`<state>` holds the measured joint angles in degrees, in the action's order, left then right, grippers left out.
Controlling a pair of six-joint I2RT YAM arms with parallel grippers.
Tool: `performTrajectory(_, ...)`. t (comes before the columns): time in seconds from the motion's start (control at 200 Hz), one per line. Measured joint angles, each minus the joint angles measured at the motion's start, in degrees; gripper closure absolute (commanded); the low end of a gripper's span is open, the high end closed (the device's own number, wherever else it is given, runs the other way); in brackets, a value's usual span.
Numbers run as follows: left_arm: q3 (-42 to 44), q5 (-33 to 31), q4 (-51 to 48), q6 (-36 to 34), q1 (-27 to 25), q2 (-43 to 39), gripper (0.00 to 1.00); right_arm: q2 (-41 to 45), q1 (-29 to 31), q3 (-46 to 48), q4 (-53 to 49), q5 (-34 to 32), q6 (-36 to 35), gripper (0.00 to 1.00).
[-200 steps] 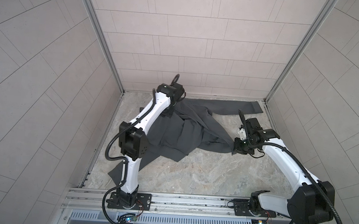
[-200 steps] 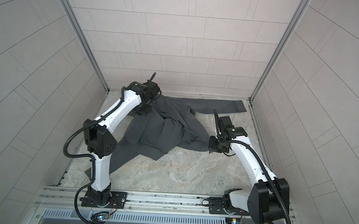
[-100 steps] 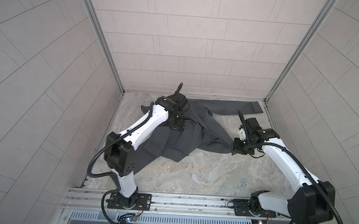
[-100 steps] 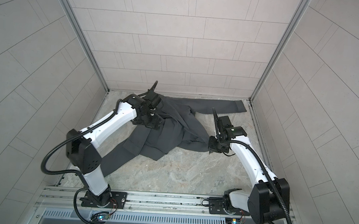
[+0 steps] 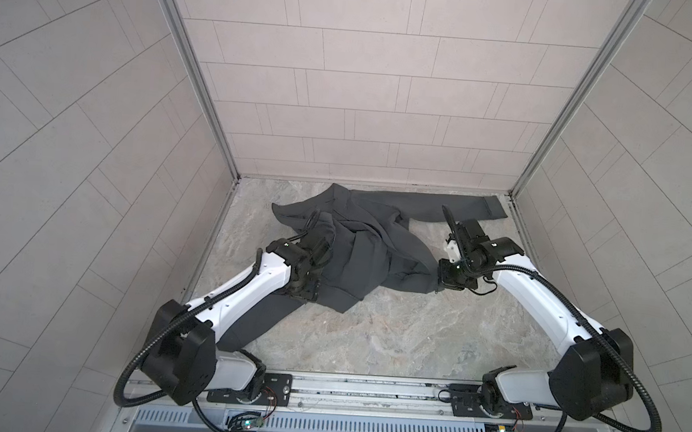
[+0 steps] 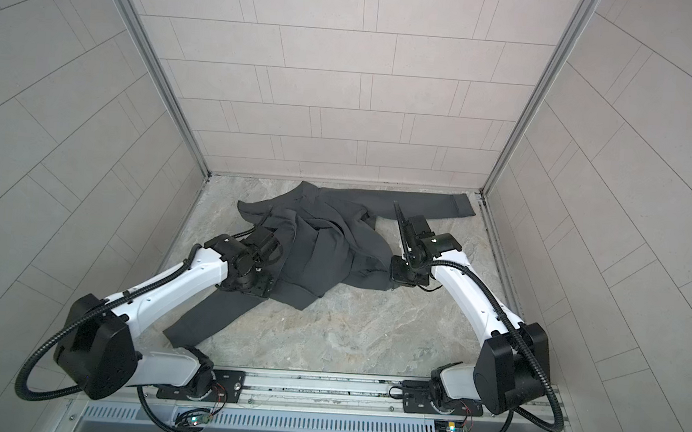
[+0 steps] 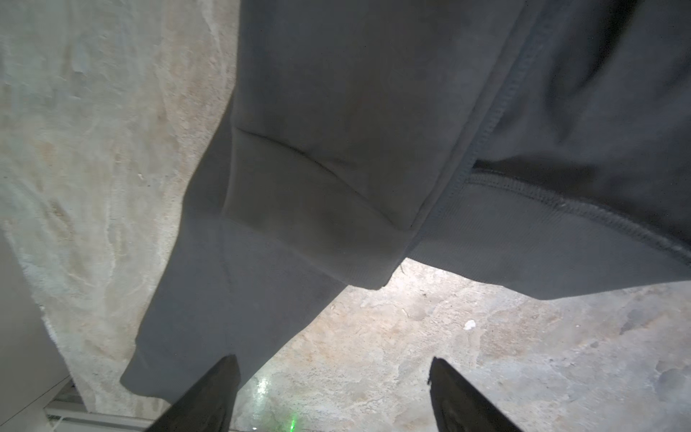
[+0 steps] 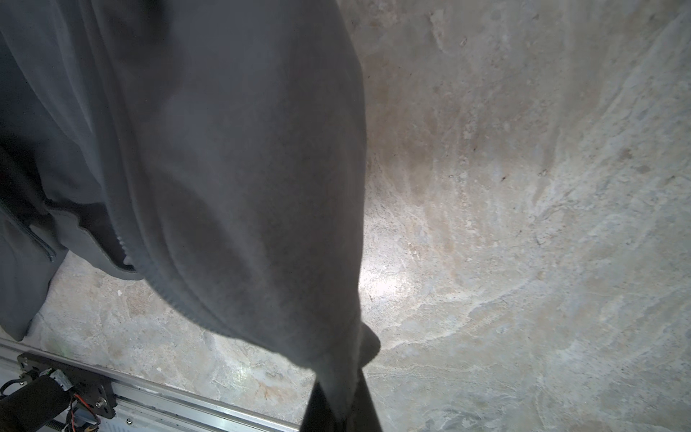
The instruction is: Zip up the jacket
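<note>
Between right fingers (image 8: 371,411), jacket (image 8: 232,187) pinched

The left end effector (image 7: 332,374) has let go of the jacket (image 5: 358,251). Its jaws now stand spread, and it has drawn back from the table's (image 5: 390,337) 11 o'clock edge toward 6 o'clock. The freed fabric has slumped.

A marbled beige-grey bench (image 5: 369,335) forms the floor of a booth walled in pale rectangular tiles (image 5: 365,101), with metal corner posts (image 5: 194,73). Along its near edge runs a metal rail (image 5: 365,393), and nearer still a slotted vent grille (image 5: 362,429). In the left wrist view a small white speck (image 7: 469,324) lies on the bench.
</note>
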<state>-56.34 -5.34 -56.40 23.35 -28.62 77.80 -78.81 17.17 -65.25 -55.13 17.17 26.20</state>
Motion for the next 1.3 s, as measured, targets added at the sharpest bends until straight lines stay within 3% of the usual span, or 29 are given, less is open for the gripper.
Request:
performTrajectory(0.345, 0.22, 2.64, 6.82, -0.37, 3.39, 10.91, 0.28, -0.26, 0.52, -0.59, -0.42, -0.79, 0.00, 1.00)
performTrajectory(0.701, 2.56, 7.32, 9.81, -2.27, 8.39, 10.19, 0.35, -0.26, 0.52, -0.59, -0.61, -1.18, 0.02, 1.00)
performTrajectory(1.016, 3.69, 11.10, 12.20, -2.40, 8.70, 10.27, 0.37, -0.26, 0.52, -0.66, -0.92, -1.79, 0.02, 1.00)
performTrajectory(1.301, 4.17, 11.17, 12.59, -2.21, 8.70, 10.73, 0.47, -0.26, 0.57, -1.11, -1.86, -2.29, 0.24, 1.00)
